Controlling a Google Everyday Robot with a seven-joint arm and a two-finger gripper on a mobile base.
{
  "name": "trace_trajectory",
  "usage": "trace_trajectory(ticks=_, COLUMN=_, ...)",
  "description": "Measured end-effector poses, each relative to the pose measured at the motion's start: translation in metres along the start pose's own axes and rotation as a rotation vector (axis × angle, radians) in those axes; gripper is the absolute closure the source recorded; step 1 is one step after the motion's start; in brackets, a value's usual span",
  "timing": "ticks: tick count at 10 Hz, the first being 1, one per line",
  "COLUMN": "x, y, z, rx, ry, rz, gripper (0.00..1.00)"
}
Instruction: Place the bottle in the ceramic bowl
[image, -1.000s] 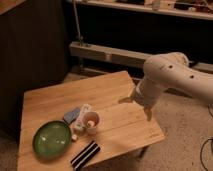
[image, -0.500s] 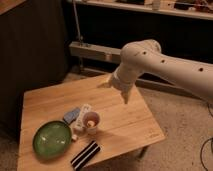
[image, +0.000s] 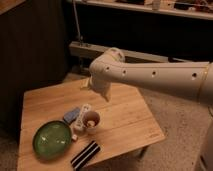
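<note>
The white bottle (image: 81, 116) lies on the wooden table (image: 125, 117), between a small blue block (image: 71, 115) and a tan round cup (image: 91, 120). It touches or nearly touches the cup. The green ceramic bowl (image: 52, 139) sits at the table's front left, with nothing in it. My gripper (image: 99, 91) hangs from the white arm (image: 150, 75) above the back middle of the table. It is up and to the right of the bottle, apart from it.
A dark striped flat object (image: 85, 155) lies at the front edge, right of the bowl. A dark cabinet (image: 30, 50) stands behind the table on the left. A low grey rail (image: 85, 50) runs along the back.
The arm has swung left across the table. The gripper went from above the table's right part to above its back middle, nearer the bottle. The objects have not moved.
</note>
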Motion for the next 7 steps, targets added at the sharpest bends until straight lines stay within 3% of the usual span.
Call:
trace_trajectory(ticks=2, x=0.017, y=0.005, z=0.029, rx=-0.04, ry=-0.027, rz=-0.012, gripper=0.2)
trace_trajectory(ticks=4, x=0.027, y=0.004, z=0.051, rx=-0.079, ry=-0.133, rz=-0.025, gripper=0.2)
trace_trajectory(ticks=5, x=0.027, y=0.0, z=0.057, rx=-0.107, ry=-0.221, rz=-0.031, gripper=0.2)
trace_trajectory(ticks=7, x=0.03, y=-0.002, z=0.058, rx=-0.122, ry=-0.285, rz=-0.046, gripper=0.2)
